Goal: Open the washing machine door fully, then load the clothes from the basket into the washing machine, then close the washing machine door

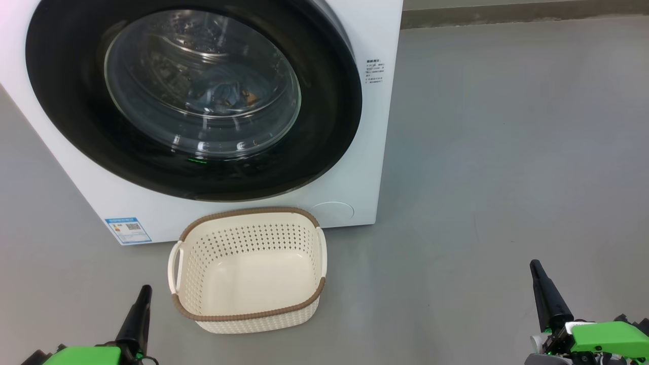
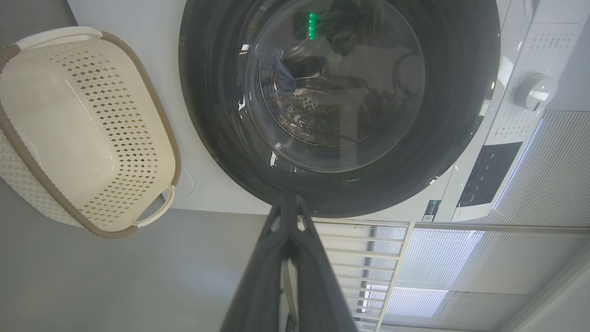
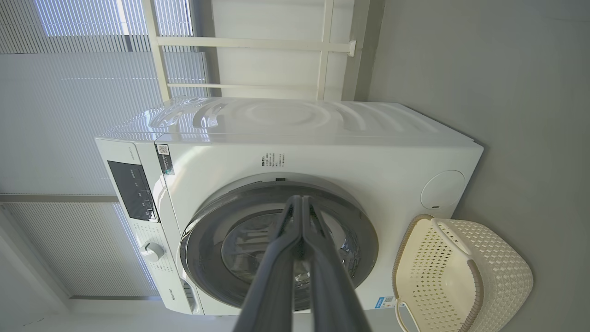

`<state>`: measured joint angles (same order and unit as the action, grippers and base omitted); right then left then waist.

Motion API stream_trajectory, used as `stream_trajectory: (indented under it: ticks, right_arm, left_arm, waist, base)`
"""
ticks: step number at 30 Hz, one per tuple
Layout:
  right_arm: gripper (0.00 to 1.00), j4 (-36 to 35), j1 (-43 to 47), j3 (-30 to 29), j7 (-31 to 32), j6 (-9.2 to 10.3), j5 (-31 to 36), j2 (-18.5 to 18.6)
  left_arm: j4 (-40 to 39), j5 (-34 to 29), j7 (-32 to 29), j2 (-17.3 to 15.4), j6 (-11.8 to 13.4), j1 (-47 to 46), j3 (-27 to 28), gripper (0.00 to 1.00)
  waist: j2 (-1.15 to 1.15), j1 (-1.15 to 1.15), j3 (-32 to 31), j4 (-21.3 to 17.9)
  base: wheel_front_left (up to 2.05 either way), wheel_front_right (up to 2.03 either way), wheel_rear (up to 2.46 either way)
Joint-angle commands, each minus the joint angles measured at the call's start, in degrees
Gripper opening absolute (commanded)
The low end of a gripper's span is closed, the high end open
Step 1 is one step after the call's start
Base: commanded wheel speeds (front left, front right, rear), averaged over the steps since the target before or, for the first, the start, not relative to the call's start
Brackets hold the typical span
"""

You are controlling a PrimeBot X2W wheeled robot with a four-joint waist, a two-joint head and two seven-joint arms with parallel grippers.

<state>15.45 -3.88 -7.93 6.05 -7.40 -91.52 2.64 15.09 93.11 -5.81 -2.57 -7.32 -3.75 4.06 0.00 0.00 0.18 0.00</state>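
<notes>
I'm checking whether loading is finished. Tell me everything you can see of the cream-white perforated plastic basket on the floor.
The cream-white perforated plastic basket is rounded-rectangular, with a brown woven-look rim, diamond-shaped holes in its walls, a smooth solid bottom and a loop handle on two opposite sides. It stands upright and empty on the grey floor, close before the white washing machine, below its round door. Whether it touches the machine is unclear.

A smooth matte grey floor (image 1: 507, 152) meets a darker grey skirting strip (image 1: 507, 16); pale ribbed window blinds (image 3: 69, 115) glow with daylight beside a white barred frame (image 3: 258, 44)
</notes>
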Motion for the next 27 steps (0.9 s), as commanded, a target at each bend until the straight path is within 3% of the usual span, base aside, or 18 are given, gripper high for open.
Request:
stream_trajectory:
  ticks: [1, 27]
  right_arm:
    - [0.0, -1.43, -2.31, 1.35, 0.49, -0.09, -0.59, 0.24]
    - [0.0, -1.43, -2.31, 1.34, 0.49, -0.09, -0.59, 0.24]
  left_arm:
    - [-1.06, -0.53, -0.29, -0.69, -0.17, -2.4, 1.97, 0.0]
    - [-1.06, -0.68, -0.42, -0.58, -0.17, -2.41, 2.14, 0.0]
  waist:
    - [0.0, 0.0, 0.0, 0.0]
    - [0.0, 0.0, 0.0, 0.0]
  base:
    - [0.0, 0.0, 0.0]
    - [0.0, 0.0, 0.0]
